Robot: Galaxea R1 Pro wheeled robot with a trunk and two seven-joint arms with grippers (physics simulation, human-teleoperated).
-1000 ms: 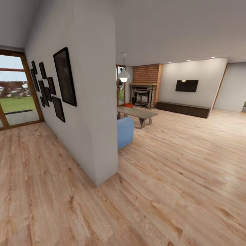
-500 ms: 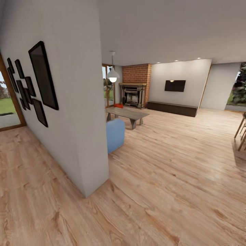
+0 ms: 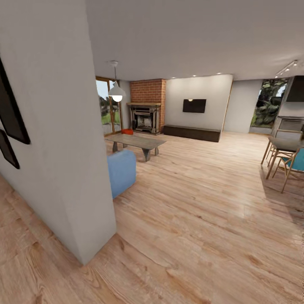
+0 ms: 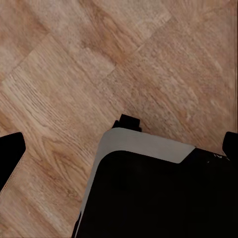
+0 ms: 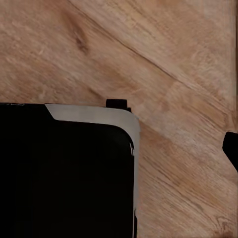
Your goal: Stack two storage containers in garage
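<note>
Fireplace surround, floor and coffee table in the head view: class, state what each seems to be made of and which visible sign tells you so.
Fireplace surround: red brick, matte, with faint mortar lines.
Floor: light wood planks, slight sheen, with grain, knots and seams.
Coffee table: probably weathered grey wood, dull; grain too small to confirm.

Container (image 3: 127,131) by fireplace (image 3: 145,117) too small to tell shape; sofa (image 3: 121,171) mostly hidden by wall (image 3: 55,126); picture frames (image 3: 9,122) and chairs (image 3: 291,164) cut off by edges.
</note>
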